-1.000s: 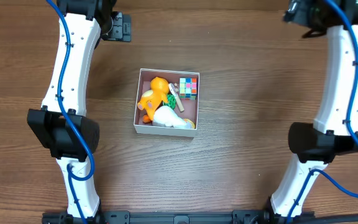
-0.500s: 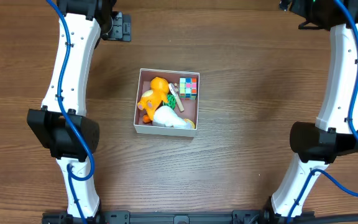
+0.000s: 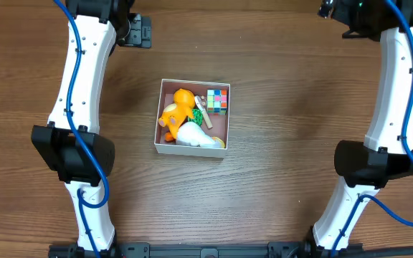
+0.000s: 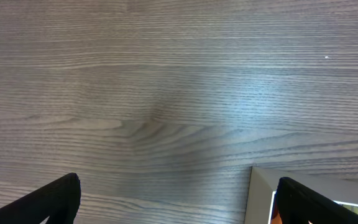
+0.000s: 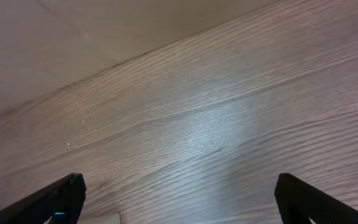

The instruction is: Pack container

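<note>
From overhead, the container sits mid-table between the two arms. An orange toy, a white toy, a green piece and a multicoloured puzzle cube are crowded inside it. No toy lies loose on the wooden table, so the packing looks finished or close to it. The left gripper hangs at the far edge, well apart from the box, probably held there to keep the box clear. The right arm reaches to the far right corner, where its end runs off the frame.

On the left wrist camera, the left gripper's fingers are spread wide over bare wood, clasping nothing. A corner of the container's white wall shows at the lower right, by the other finger.

On the right wrist camera, the right gripper is likewise released. Its jaws are wide apart and empty above bare table near the table's edge, touching nothing that shows.
</note>
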`<state>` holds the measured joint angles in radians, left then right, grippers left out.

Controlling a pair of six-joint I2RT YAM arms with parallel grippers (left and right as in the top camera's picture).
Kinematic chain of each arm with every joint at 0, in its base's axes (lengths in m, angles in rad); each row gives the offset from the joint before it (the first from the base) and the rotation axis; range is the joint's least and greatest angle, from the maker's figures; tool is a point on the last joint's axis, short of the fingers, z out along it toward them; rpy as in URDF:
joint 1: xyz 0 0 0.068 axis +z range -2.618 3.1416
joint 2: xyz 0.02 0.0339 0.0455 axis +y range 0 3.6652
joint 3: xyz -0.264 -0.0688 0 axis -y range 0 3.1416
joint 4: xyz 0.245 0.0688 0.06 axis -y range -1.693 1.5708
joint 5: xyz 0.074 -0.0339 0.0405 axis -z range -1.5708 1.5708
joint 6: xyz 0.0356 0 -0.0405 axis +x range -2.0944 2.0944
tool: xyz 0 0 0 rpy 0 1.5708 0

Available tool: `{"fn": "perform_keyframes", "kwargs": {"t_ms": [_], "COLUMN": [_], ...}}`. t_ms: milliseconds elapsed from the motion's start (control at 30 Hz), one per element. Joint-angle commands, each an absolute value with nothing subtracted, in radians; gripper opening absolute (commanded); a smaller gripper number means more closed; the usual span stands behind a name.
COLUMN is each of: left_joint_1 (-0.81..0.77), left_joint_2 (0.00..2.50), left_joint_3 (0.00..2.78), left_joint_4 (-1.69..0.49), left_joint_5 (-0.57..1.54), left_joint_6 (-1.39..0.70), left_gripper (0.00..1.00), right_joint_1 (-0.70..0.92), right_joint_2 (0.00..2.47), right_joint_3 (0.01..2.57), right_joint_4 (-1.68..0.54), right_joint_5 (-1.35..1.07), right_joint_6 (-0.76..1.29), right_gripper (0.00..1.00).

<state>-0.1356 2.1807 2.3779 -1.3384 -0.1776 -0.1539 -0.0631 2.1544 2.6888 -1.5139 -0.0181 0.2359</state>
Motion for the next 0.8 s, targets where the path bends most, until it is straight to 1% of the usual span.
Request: {"fn": "perform_keyframes", "kwargs": {"t_ms": [0, 100, 200, 267, 367, 433, 500, 600, 733, 767], "left_joint_1": [-0.131, -0.131, -0.131, -0.131, -0.131, -0.131, -0.131, -0.131, -0.131, -0.131], "left_joint_2": [2.188, 2.188, 2.188, 2.188, 2.188, 2.188, 2.188, 2.188, 2.188, 2.188], "left_joint_3": [2.397, 2.397, 2.397, 2.397, 2.397, 2.397, 2.397, 2.397, 2.397, 2.397], "left_joint_4": [-1.335, -1.335, -1.335, -1.335, -1.335, -1.335, -1.335, -1.335, -1.335, -1.335], "left_joint_5": [-0.191, -0.191, -0.191, -0.191, -0.191, -0.191, -0.191, -0.191, -0.191, -0.191], "left_joint_6": [-0.146, -0.146, -0.146, -0.146, -0.146, -0.146, -0.146, -0.146, -0.146, -0.146], "left_gripper": [1.0, 1.0, 1.0, 1.0, 1.0, 1.0, 1.0, 1.0, 1.0, 1.0], "right_joint_1": [-0.061, -0.061, -0.061, -0.061, -0.061, -0.061, -0.061, -0.061, -0.061, -0.061], "right_joint_2": [2.08, 1.979, 1.9, 1.796, 1.579, 1.399, 1.258, 1.039, 0.793, 0.7], "right_joint_3": [2.689, 2.689, 2.675, 2.549, 2.182, 1.861, 1.616, 1.277, 0.929, 0.805], "right_joint_4": [-1.516, -1.516, -1.522, -1.503, -1.331, -1.12, -0.926, -0.657, -0.417, -0.316], "right_joint_5": [0.002, 0.038, 0.081, 0.083, 0.089, 0.065, 0.023, -0.028, -0.048, -0.048], "right_joint_6": [0.236, 0.174, 0.156, 0.156, 0.156, 0.157, 0.157, 0.157, 0.157, 0.157], "right_gripper": [1.0, 1.0, 1.0, 1.0, 1.0, 1.0, 1.0, 1.0, 1.0, 1.0]}}
